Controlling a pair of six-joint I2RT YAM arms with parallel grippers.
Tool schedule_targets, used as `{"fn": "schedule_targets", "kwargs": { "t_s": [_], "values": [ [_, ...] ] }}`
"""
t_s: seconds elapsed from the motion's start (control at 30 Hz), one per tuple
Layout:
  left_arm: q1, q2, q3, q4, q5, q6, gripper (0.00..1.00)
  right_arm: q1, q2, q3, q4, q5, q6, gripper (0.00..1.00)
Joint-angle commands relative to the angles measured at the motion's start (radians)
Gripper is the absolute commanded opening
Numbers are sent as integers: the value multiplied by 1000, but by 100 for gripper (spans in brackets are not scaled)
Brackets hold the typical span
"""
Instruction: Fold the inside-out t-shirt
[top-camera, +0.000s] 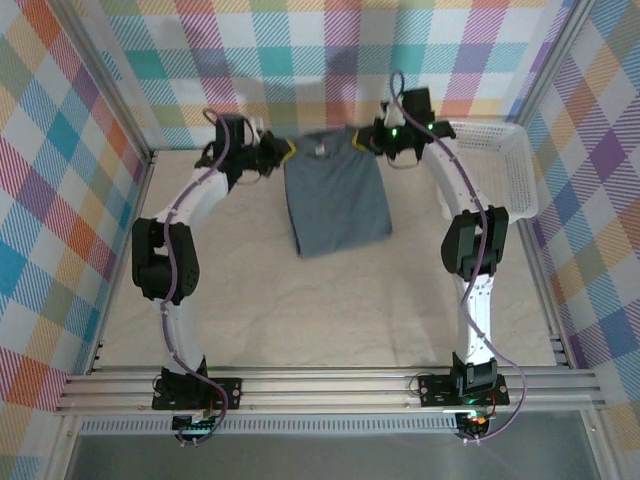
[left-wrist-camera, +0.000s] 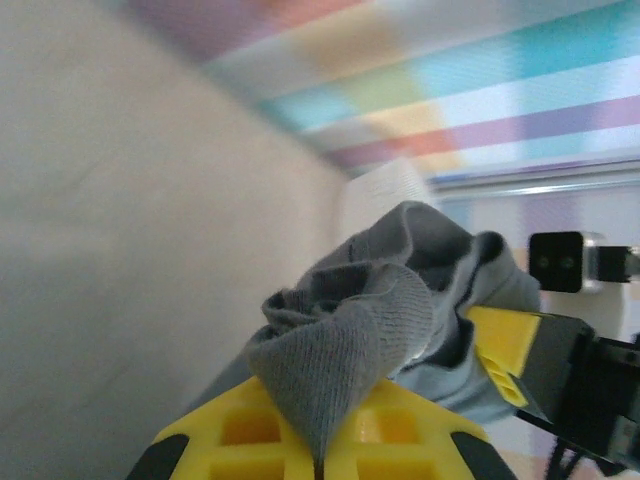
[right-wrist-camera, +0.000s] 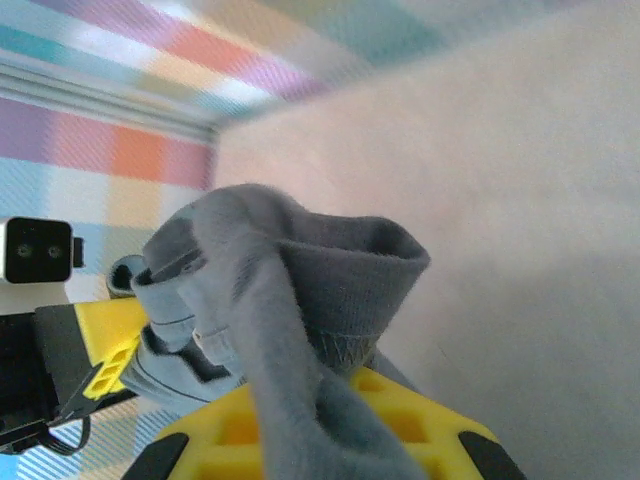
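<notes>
The inside-out t-shirt (top-camera: 335, 195) is at the far middle of the counter (top-camera: 300, 310), a slate-grey panel narrowed to a tall rectangle. Its far edge is stretched between the two pincers. The rest spreads toward the near side, and I cannot tell whether the lower hem rests on the surface.

The left pincer (top-camera: 283, 155) is clamped on the far-left corner of the cloth and the right pincer (top-camera: 358, 138) on the far-right corner.

The counter is pale cream and matte, ringed by an aluminium frame (top-camera: 330, 385) and walls of pastel plaid (top-camera: 60, 200). A white basket (top-camera: 500, 160) stands at the far right, just beside the right arm.

From above you get the shirt's whole outline and both arms arching in. The wrist views give the pinch itself. In the left wrist view a bunched grey fold rises from between the yellow fingers of the left pincer (left-wrist-camera: 318, 440), with the other pincer's yellow tip at the right. In the right wrist view the knit cloth and a stitched hem mound over the right pincer (right-wrist-camera: 320, 440) — closed on the fabric.
</notes>
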Motion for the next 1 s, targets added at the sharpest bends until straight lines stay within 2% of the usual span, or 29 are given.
{"fn": "schedule_targets", "kwargs": {
  "t_s": [0.0,0.03,0.1,0.2,0.33,0.4,0.5,0.63,0.73,0.87,0.97],
  "values": [
    [16,-121,157,-37,40,35,0,-9,-26,267,-97,-23,-47,0],
    [11,-160,144,-58,26,56,0,-8,-45,276,-90,-30,-60,0],
    [-5,-235,70,-121,-20,112,0,-5,-107,177,-58,-21,-84,0],
    [-48,-333,-161,-143,-101,182,0,14,-239,-195,83,19,-123,0],
    [-96,-386,-494,-103,-137,174,0,27,-365,-699,300,19,-121,0],
    [-127,-415,-649,-44,-154,150,0,30,-394,-896,368,20,-111,0],
    [-175,-448,-792,-14,-184,136,0,31,-413,-1089,397,-8,-91,0],
    [-233,-508,-885,-91,-293,200,0,49,-475,-1236,425,-15,-91,0],
    [-251,-551,-922,-58,-308,214,0,55,-527,-1276,416,-2,-97,0],
    [-254,-565,-872,-37,-349,260,0,57,-578,-1277,435,16,-92,0],
    [-255,-534,-804,-10,-408,343,0,56,-590,-1240,459,37,-89,0]
  ]
}}
